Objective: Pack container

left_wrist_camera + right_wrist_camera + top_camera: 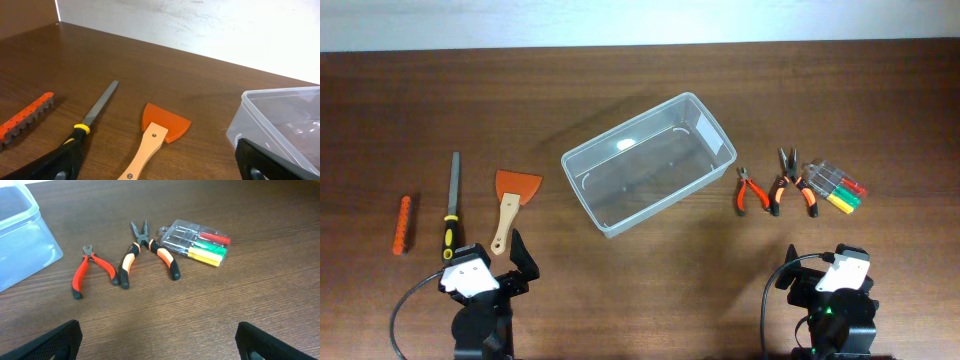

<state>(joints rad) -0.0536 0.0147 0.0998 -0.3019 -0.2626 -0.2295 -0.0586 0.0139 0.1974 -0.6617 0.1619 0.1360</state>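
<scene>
Dark wood table (620,80) with orange strip (403,225), file (453,200), scraper (512,198), clear container (640,170), red pliers (745,183), long-nose pliers (787,176), screwdriver case (835,187).

File (451,205), scraper (509,203), long-nose pliers (143,242), perhaps screwdrivers (197,242)

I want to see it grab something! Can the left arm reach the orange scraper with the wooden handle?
Probably yes. The orange scraper with the wooden handle lies flat on the dark wooden table just ahead of the left end effector, which is open, with nothing standing between them.
</scene>
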